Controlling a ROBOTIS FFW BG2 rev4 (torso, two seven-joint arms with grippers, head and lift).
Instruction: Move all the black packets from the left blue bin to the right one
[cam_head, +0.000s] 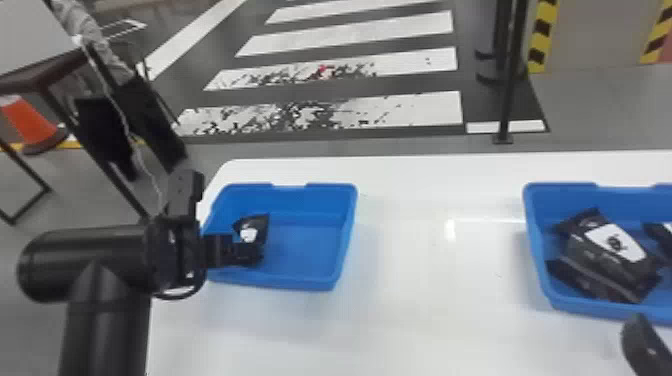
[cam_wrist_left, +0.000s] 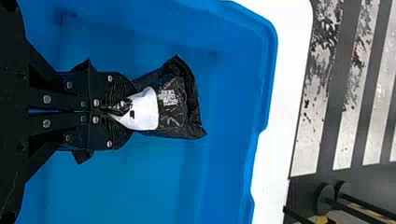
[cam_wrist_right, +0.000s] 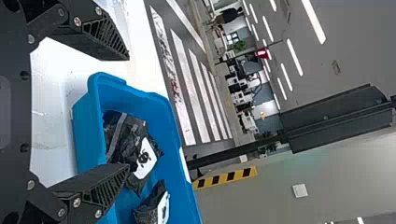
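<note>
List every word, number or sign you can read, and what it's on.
None readable.
Left bin packet: pale print and a label mark, too small.
Right bin, left packet: dark mark on white label, too blurred.
Right bin, right packet: white label, nothing legible.

"What's the left arm (cam_head: 95, 250) like?"
"Black, thick tubes, a dark cable (cam_head: 176, 298) looped by the wrist."
"And the left hand (cam_head: 252, 254)?"
"Black plates, silvery screws (cam_wrist_left: 46, 99)."
"The right hand (cam_head: 645, 345)?"
"Black too, with tapered fingers (cam_wrist_right: 91, 182) cut by slanting slots."
</note>
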